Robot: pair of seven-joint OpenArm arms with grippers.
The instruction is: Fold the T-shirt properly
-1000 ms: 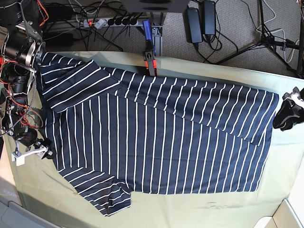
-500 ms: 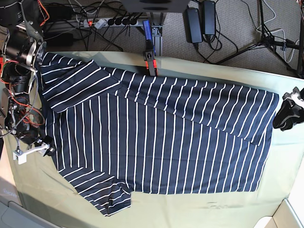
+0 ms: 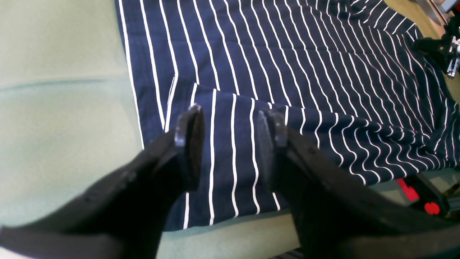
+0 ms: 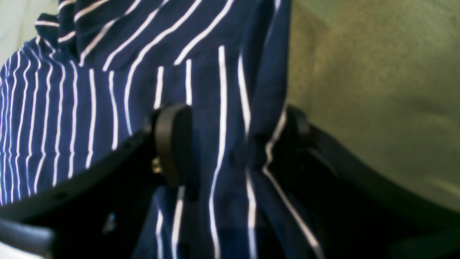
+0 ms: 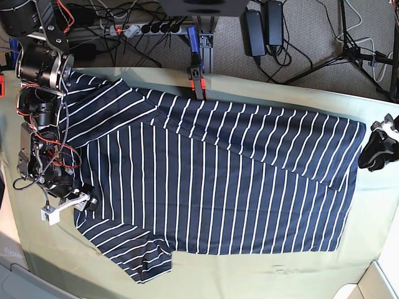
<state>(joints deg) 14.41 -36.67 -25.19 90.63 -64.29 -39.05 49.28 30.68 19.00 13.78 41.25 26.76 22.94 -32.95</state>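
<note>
The left tool (image 3: 230, 144) hovers, jaws apart, over the T-shirt (image 5: 212, 180); the right tool (image 4: 230, 144) straddles its edge, unclamped.

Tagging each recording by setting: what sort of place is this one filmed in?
Most likely a robotics lab or workshop bench. A T-shirt lies spread on an olive-green cloth held by a clamp, with a power strip, loose cables on carpet and a tripod behind.
</note>
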